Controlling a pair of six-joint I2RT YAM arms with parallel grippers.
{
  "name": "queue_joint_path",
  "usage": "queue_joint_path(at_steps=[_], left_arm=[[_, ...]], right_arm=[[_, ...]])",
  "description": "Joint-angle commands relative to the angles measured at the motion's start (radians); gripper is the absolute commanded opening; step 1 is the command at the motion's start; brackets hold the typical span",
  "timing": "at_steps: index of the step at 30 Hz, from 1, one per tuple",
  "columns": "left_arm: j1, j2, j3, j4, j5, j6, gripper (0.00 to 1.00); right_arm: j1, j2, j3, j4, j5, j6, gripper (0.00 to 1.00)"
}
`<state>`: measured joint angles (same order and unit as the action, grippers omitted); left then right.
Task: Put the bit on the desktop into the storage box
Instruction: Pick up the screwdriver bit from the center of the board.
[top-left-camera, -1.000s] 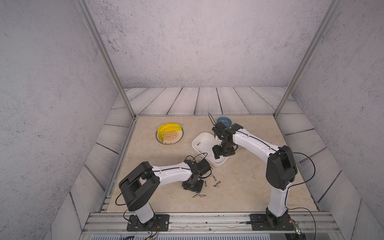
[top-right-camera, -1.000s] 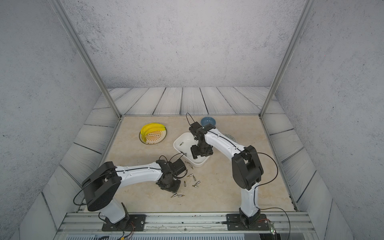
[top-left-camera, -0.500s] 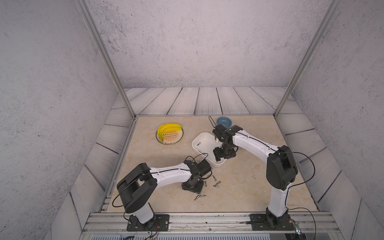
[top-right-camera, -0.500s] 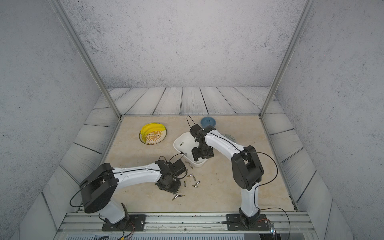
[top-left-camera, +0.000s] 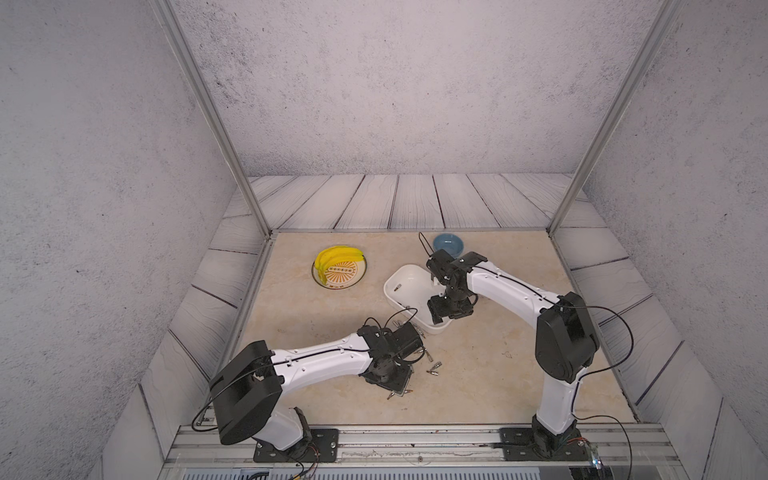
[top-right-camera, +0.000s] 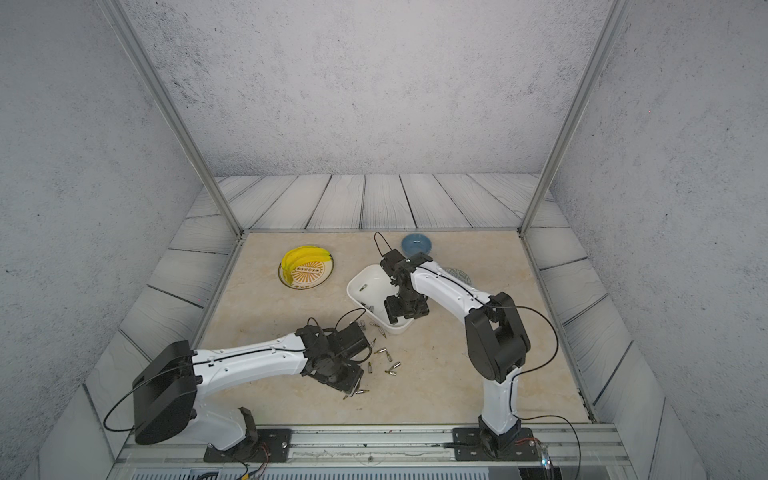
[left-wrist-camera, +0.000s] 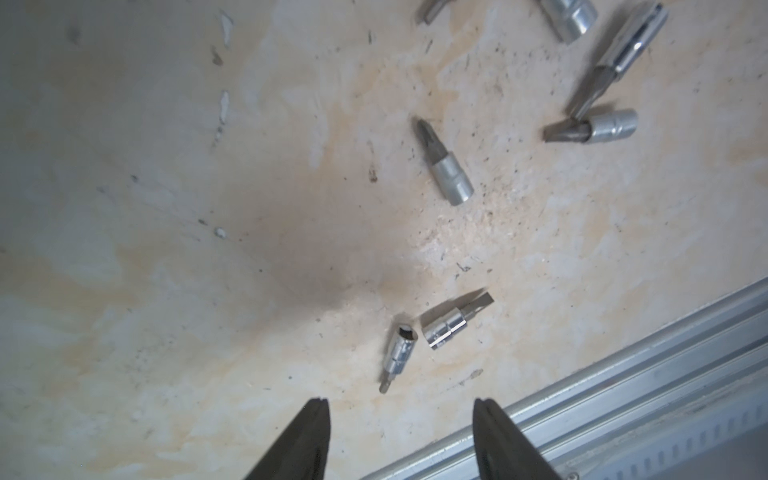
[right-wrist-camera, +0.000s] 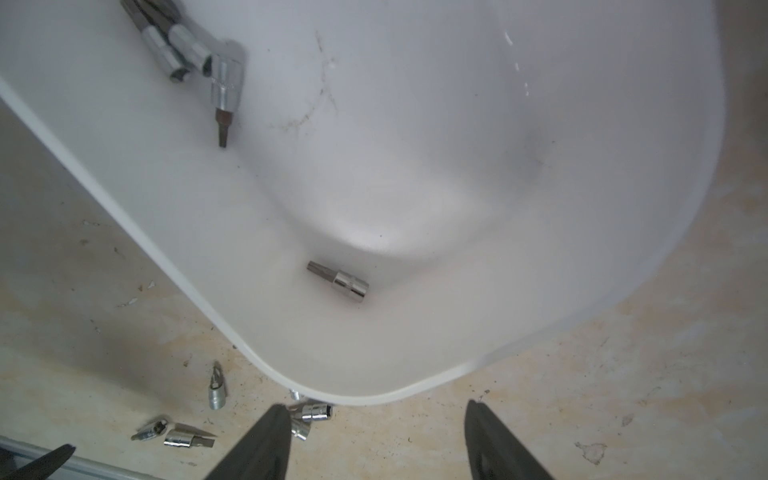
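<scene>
Left claw (left-wrist-camera: 400, 402) spread wider than before, empty above bits (left-wrist-camera: 398, 353), right claw (right-wrist-camera: 376, 406) open, empty, above storage box (right-wrist-camera: 540, 291) rim

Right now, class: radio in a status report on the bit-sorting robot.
Left gripper open, empty, near two socket bits on the desktop. Right gripper open, empty, over the storage box, some bits inside. More bits loose on desktop; nothing blocking them.

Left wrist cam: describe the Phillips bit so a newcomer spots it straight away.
On the beige desktop, look past the open left gripper and the two bits near the aluminium rail. The Phillips bit lies alone beyond them: cross-point tip, silver socket base, while its neighbours lie in pairs.
</scene>
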<state>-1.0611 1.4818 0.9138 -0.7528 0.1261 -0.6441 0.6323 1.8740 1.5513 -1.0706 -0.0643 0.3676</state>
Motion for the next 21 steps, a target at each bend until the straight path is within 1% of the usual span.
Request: queue_joint_path(at_steps=[1, 11, 21], left_arm=[[-0.009, 0.013, -0.019, -0.031, -0.014, 0.005, 0.61], [-0.012, 0.098, -0.018, -0.018, -0.068, -0.002, 0.55], [-0.008, 0.131, -0.017, -0.015, -0.126, -0.020, 0.49]], right_arm=[[0.004, -0.051, -0.011, -0.008, 0.012, 0.019, 0.71], [0.006, -0.074, -0.017, -0.019, 0.021, 0.019, 0.70], [0.006, -0.080, -0.022, -0.019, 0.018, 0.018, 0.70]])
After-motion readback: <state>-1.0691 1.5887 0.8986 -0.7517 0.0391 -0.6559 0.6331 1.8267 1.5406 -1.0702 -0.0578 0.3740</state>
